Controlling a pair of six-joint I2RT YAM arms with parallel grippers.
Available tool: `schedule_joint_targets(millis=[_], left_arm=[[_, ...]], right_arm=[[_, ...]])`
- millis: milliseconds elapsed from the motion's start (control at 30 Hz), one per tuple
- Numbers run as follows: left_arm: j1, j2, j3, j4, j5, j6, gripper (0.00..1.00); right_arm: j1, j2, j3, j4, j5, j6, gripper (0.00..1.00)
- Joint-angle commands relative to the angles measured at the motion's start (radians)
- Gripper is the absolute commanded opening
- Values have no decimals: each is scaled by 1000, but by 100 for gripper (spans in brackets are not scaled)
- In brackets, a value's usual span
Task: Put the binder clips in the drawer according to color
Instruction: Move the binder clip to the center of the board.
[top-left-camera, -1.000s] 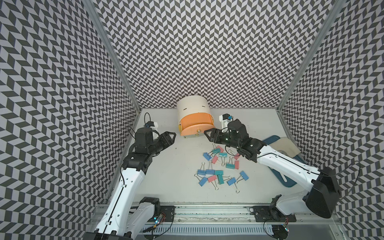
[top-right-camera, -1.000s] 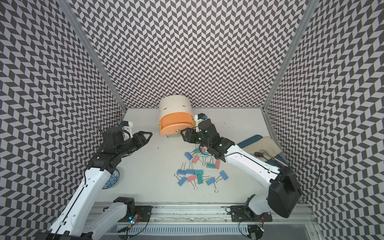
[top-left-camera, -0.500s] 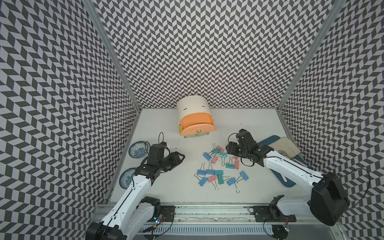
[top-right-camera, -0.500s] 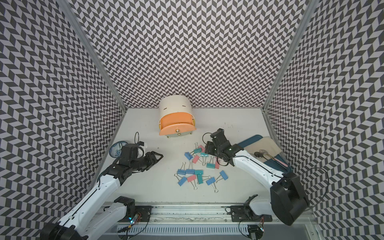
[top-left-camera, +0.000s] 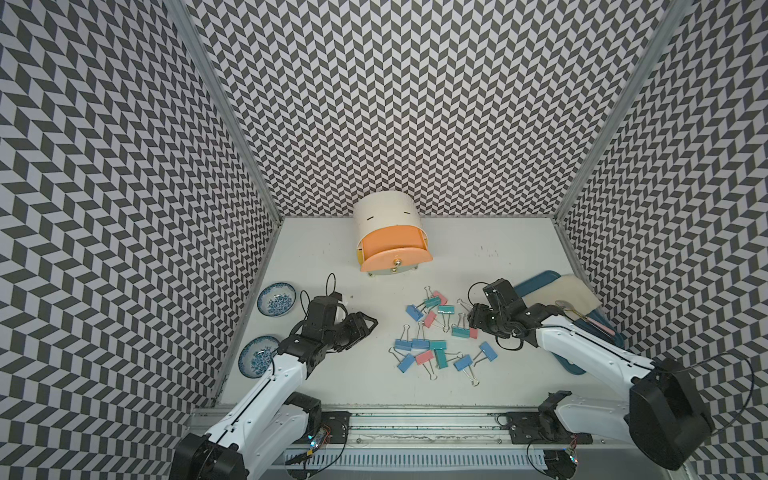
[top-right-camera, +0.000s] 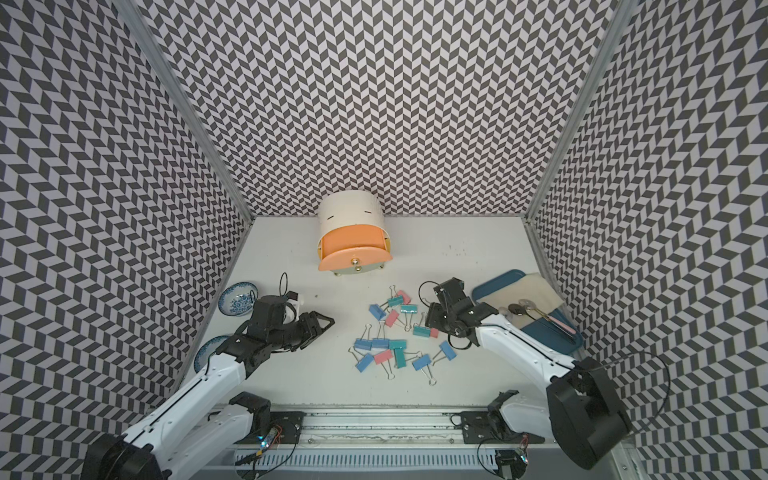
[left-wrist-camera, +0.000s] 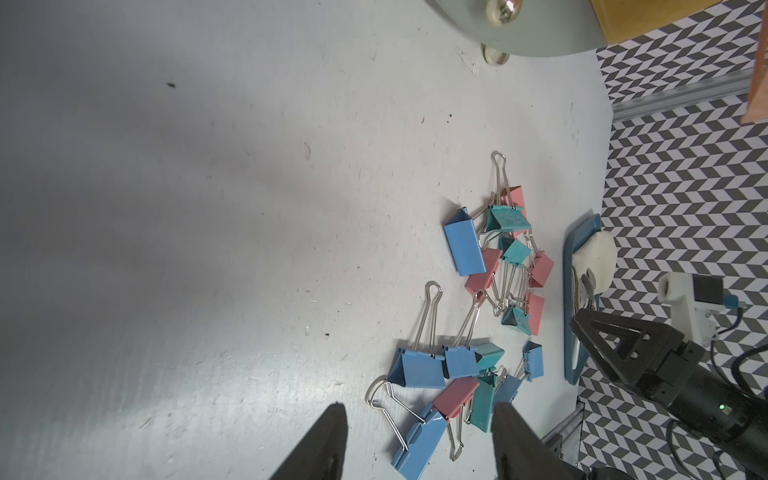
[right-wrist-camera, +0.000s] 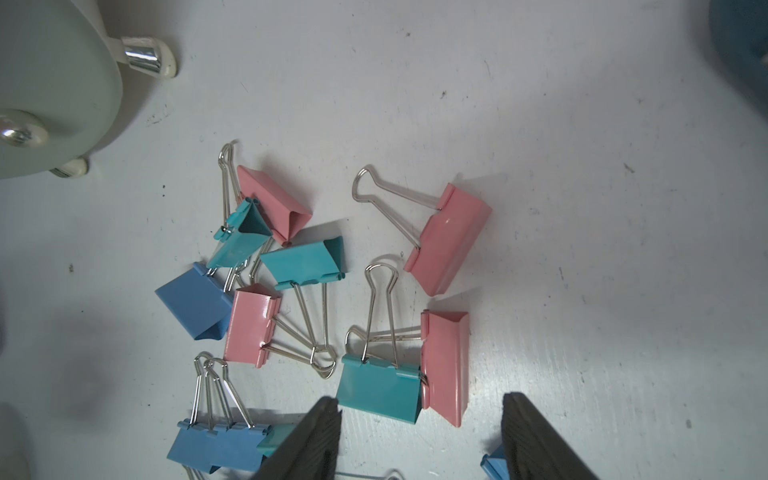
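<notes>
A teal binder clip is found crosswise just ahead of the right jaws, held open and empty like the left jaws.

Six blue, five teal, five pink binder clips; two bowls.

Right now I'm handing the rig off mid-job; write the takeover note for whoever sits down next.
Left gripper: open, empty, fingers pointing at the clip pile.
Right gripper: open, empty, over a teal and pink pair at the pile's edge.
Binder clips: pink, blue and teal, loose on the table in front of the drawer cabinet.
Done: peach top drawer is pulled out; no clips visible inside.
Left: every clip needs sorting by color.
</notes>
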Motion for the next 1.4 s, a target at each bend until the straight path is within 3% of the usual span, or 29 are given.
schedule_joint_targets(millis=[0,333,567,733,1367], left_arm=[[-14,13,32,37,3,3,60],[-21,-15,20,35,-5,-10,60],[-20,-15,24,40,-14,-16,60],[-21,-3,33,40,-14,-15,60],[-20,10,63,2,-23,5,60]], right_arm=[[-19,5,6,20,35,-9,64],[-130,112,64,82,-17,-157,62],[-133,155,94,157,-207,-208,48],[-133,216,120,183,-247,-215,41],[-108,444,217,252,-322,-240,39]])
